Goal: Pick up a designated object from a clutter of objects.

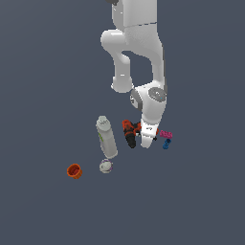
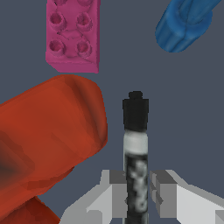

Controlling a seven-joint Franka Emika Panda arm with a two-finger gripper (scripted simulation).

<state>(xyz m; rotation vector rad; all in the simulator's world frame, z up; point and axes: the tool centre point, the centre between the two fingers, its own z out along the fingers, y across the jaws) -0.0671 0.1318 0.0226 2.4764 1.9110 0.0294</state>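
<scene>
Looking through wrist view, you see pincer [image 2: 136, 192] narrow, both fingers pressed against black marker [image 2: 135, 144], gripping its speckled whitish barrel; black cap points away from fingers. Red-orange drill [image 2: 48, 140] lies just beside marker, not touching it. Pink block [image 2: 72, 37] and blue block [image 2: 183, 24] sit farther out beyond marker cap. In exterior view, arm hangs low over desk [image 1: 201, 201], wrist over drill [image 1: 130, 133]. White bottle [image 1: 106, 137], whitish ball [image 1: 105, 166], orange cup [image 1: 74, 171] lie toward exterior view's left.
</scene>
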